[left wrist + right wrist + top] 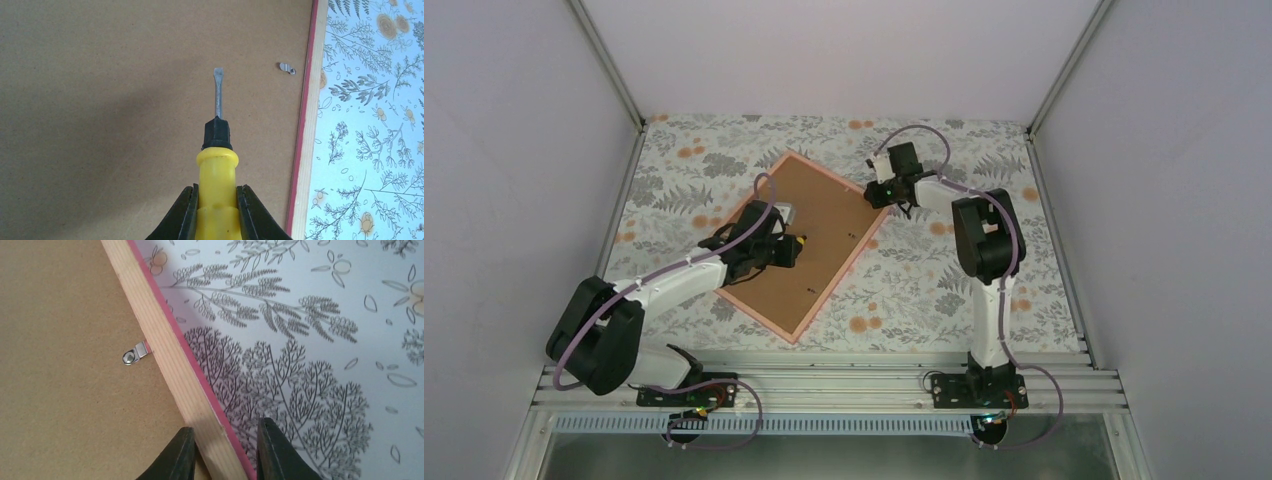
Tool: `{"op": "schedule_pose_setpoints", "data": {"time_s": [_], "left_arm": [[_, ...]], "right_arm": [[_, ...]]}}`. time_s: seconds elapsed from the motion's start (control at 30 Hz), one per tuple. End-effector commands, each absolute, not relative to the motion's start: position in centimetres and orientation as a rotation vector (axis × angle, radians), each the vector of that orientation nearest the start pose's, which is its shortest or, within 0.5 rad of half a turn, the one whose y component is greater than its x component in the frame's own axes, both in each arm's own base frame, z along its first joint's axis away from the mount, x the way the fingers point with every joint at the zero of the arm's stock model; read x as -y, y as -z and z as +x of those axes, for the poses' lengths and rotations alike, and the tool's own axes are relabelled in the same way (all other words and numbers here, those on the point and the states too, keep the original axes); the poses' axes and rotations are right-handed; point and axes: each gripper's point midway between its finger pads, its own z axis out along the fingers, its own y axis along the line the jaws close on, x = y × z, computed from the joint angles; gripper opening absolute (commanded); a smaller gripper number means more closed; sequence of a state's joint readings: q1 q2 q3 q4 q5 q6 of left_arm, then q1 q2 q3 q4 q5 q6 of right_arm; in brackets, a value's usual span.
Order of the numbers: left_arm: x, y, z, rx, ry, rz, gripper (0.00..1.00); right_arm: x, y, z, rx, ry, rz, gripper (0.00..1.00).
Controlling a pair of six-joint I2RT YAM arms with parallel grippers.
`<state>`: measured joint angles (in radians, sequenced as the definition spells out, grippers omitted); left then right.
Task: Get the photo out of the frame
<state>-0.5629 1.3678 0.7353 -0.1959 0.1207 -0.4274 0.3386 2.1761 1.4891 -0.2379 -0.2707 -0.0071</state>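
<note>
**A:** Where is everything, biggest first?

**B:** The flowered tablecloth (pixel 924 290) covers the table. The frame (pixel 840 274) lies face down in the middle of it, with the brown backing board (pixel 829 215) uppermost. Its long axis runs on a diagonal, from near the left arm's side up toward the far right, and one corner points at the back wall.

**A:** And the photo?

**B:** I can't see it. I'd judge it is under that board, not yet out.

**A:** So which step is this?

**B:** Opening the back. The left gripper (pixel 216 200) pinches the yellow handle of a flat screwdriver (pixel 216 165). The blade points across the board, with a small metal tab (pixel 286 67) off to its right beside the rail, and its tip is apart from the tab.

**A:** What about the right?

**B:** The right gripper (pixel 222 450) straddles the far-right rail, one finger on each side and close in. Whether they actually press the wood, I cannot tell. It looks placed to steady the frame.

**A:** And the next move?

**B:** Probably getting the blade tip to the tab and swinging it off the board. That calls for fine aim and a low angle so the board isn't gouged. Another tab (pixel 134 355) sits near the right fingers
</note>
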Motion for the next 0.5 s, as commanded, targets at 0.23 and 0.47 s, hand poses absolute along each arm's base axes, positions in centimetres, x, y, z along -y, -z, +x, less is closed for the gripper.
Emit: {"op": "schedule_pose_setpoints", "data": {"time_s": [0.23, 0.47], "left_arm": [[22.5, -11.7, 29.5, -2.408, 0.692, 0.237, 0.02], [23.4, -12.1, 28.9, -2.400, 0.723, 0.262, 0.02]], "right_arm": [[-17.8, -0.1, 43.8, -2.643, -0.320, -0.376, 0.13], [-16.9, 0.1, 39.4, -2.707, -0.370, -0.267, 0.10]]}}
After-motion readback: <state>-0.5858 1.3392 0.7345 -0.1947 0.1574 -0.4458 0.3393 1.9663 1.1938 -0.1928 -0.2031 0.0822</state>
